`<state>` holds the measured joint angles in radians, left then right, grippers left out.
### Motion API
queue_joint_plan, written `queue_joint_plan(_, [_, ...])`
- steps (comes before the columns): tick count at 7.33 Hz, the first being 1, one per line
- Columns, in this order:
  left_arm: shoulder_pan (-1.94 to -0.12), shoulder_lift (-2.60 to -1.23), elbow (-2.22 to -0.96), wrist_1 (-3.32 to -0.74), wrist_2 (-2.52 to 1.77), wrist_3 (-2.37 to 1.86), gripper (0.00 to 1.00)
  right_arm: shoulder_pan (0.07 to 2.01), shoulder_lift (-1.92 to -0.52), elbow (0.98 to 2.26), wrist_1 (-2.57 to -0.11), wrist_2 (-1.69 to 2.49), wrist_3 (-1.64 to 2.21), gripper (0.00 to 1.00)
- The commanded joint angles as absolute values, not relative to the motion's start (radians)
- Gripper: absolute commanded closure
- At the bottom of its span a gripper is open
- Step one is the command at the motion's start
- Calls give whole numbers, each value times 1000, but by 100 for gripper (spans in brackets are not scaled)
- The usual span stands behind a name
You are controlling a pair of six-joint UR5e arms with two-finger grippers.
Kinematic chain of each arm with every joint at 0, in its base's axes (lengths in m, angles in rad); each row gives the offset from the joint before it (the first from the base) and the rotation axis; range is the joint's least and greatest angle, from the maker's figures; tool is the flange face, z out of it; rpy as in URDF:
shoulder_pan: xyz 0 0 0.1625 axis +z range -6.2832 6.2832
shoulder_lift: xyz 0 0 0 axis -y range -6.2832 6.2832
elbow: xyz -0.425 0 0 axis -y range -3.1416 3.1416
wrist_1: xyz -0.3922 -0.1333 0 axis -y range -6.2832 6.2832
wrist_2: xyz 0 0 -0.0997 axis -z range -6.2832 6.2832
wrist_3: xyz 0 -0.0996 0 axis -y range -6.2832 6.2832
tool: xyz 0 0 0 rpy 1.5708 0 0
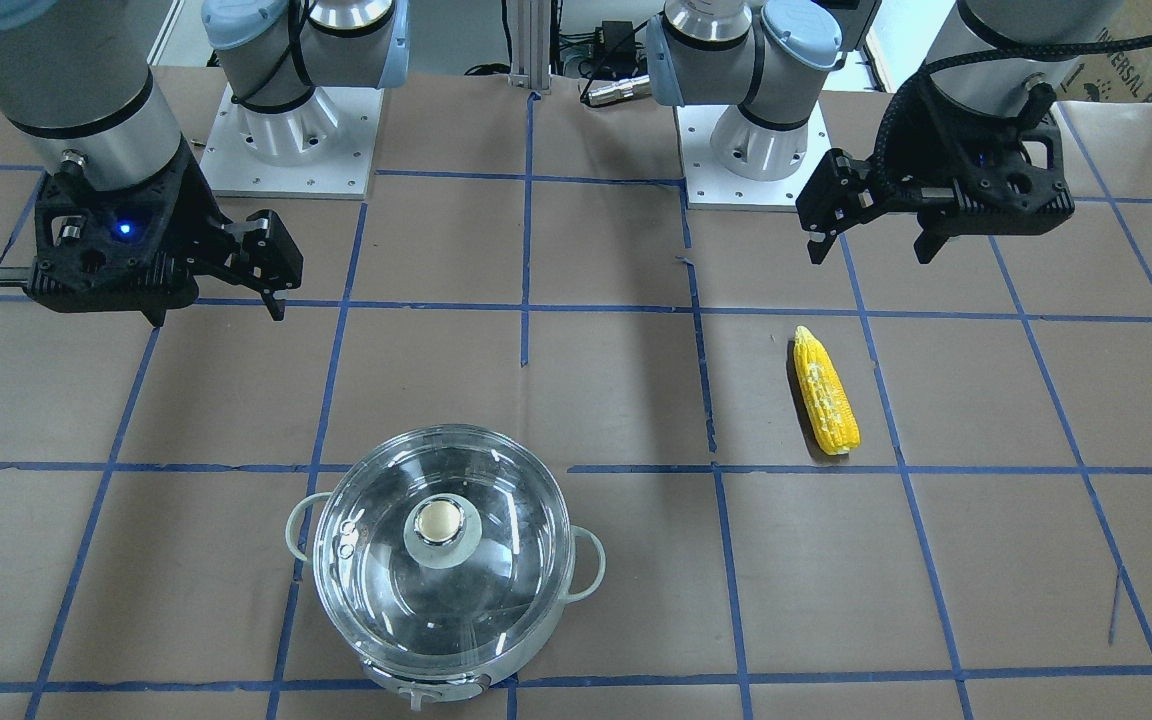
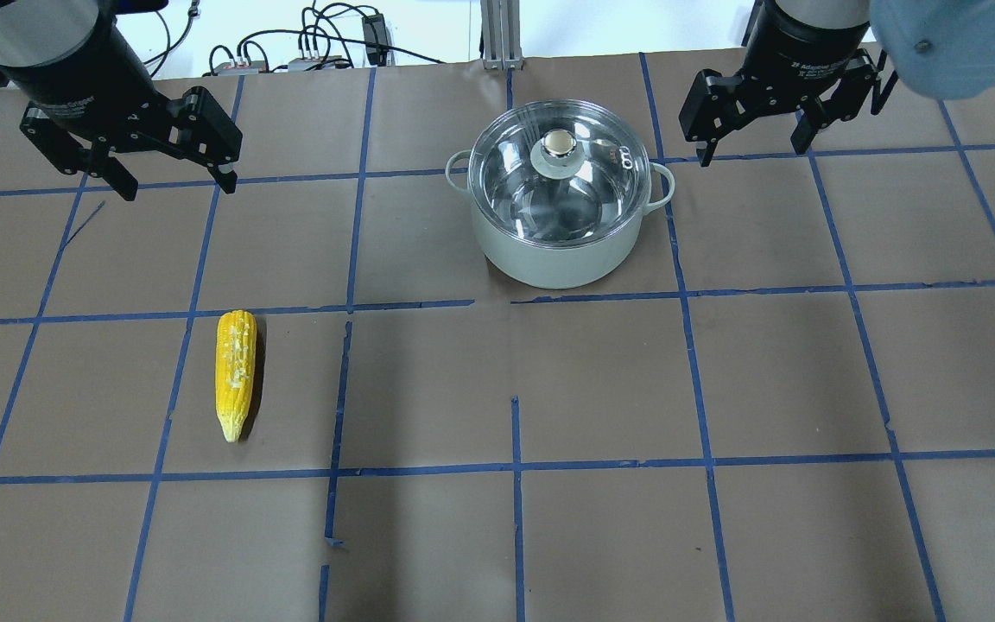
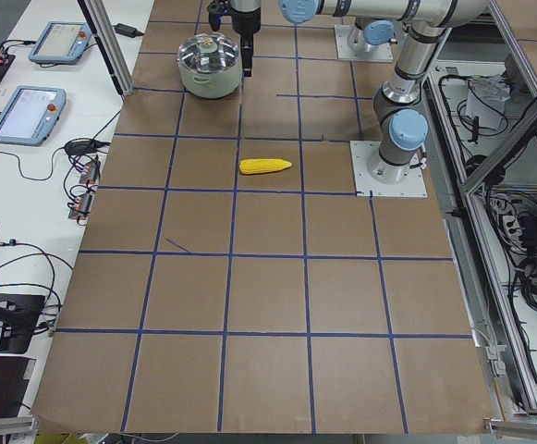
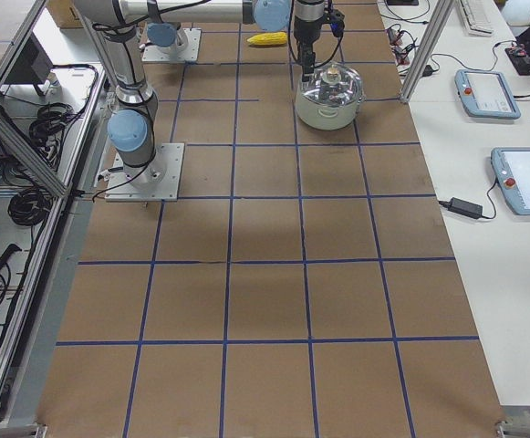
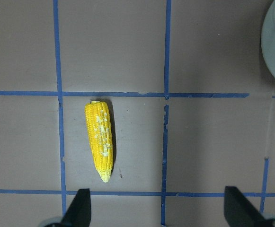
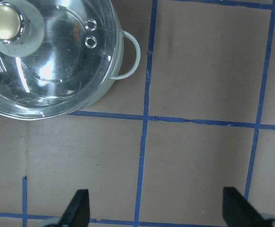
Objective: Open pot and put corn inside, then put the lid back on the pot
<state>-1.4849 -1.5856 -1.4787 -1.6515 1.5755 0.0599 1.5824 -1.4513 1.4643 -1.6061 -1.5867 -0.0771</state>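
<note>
Overhead view: the lid [image 2: 560, 186] sits closed on the pot [image 2: 549, 259], and the corn [image 2: 235, 371] lies on the counter [image 2: 601, 518], well apart from it, so no step is done yet (all three are left).

Front view: the left fingers [image 1: 818, 245] and the right fingers [image 1: 271, 285] hang spread and empty.

Left wrist view: only blue tape lines [image 5: 167, 94] surround the corn.

Right wrist view: nothing blocks the lid knob [image 6: 4, 26].

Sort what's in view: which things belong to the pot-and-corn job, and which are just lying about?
Belongs to the job:
pot
lid, sitting on the pot
corn, lying apart from the pot
left gripper and right gripper, both open and empty

Just lying about:
two tablets
power brick
</note>
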Motion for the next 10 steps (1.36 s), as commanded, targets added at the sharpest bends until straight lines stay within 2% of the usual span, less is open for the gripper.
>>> queue_joint_plan(1, [-1485, -1586, -1479, -1652, 1577, 60, 0, 1586, -1439, 1447, -1615, -1591, -63, 0])
queue_joint_plan(3, [-1485, -1586, -1479, -1652, 1575, 60, 0, 1635, -1322, 1338, -1609, -1586, 56, 0])
queue_joint_plan(6, [-1485, -1586, -1479, -1652, 1577, 60, 0, 1825, -992, 990, -1605, -1598, 187, 0])
queue_joint_plan(7, [-1485, -1586, -1479, -1652, 1575, 60, 0, 1856, -926, 930, -1609, -1594, 189, 0])
queue_joint_plan(10, [-1485, -1585, -1480, -1652, 1575, 60, 0, 1858, -899, 965, -1618, -1592, 167, 3])
